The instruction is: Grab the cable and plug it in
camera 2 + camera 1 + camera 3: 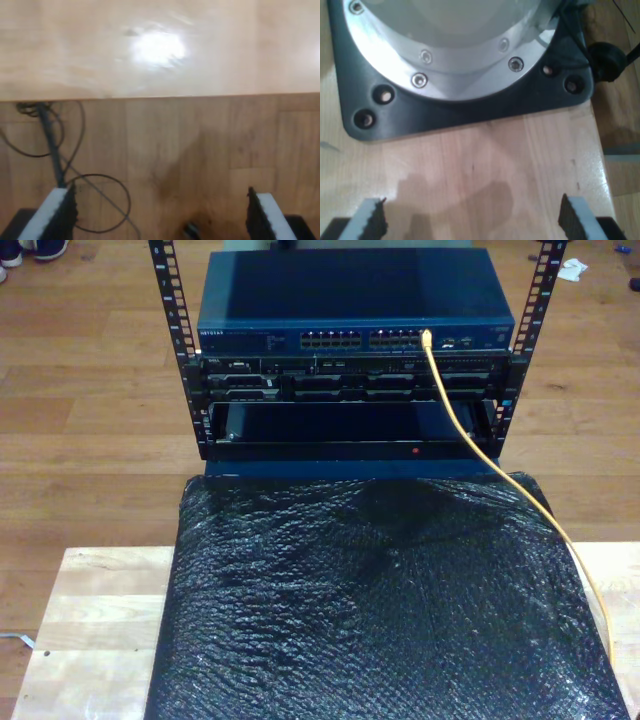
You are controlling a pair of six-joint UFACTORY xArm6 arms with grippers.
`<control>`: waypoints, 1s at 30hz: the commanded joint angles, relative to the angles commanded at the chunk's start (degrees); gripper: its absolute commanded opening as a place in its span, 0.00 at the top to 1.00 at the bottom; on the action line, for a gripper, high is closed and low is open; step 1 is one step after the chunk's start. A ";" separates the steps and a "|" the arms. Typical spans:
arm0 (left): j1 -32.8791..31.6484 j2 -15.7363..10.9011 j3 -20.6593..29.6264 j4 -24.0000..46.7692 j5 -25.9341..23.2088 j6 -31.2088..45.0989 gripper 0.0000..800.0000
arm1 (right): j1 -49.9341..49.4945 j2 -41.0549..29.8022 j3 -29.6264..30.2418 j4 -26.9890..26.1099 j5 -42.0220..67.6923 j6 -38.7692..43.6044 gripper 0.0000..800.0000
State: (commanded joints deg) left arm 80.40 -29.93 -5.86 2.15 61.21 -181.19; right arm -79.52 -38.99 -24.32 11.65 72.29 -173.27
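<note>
The yellow-orange cable (pixel 478 450) runs from a port on the blue network switch (pixel 350 300), where its end sits, down across the black sheet to the exterior view's lower right. My first gripper (pixel 472 210) is open over bare wooden tabletop (pixel 485 155), with nothing between its toothed pads (pixel 374 219). My second gripper (pixel 160 200) is open too, hanging past a table edge (pixel 150 95) above the wooden floor, with an empty gap between its pads (pixel 62 207).
A black base plate (pixel 470 117) carrying a silver arm flange (pixel 450 55) stands just beyond my first gripper. Thin black wires (pixel 55 150) coil on the floor. A crinkled black plastic sheet (pixel 380 610) covers the table (pixel 100 610) before the equipment rack (pixel 350 390).
</note>
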 joint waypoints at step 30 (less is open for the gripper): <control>0.00 0.00 0.00 0.00 0.00 0.00 0.00 | -4.66 -1.93 17.85 -4.13 -11.16 -6.68 0.00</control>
State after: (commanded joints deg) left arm 80.40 -29.93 -5.86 2.15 61.21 -181.19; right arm -84.18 -40.92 -6.47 7.52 61.12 -179.96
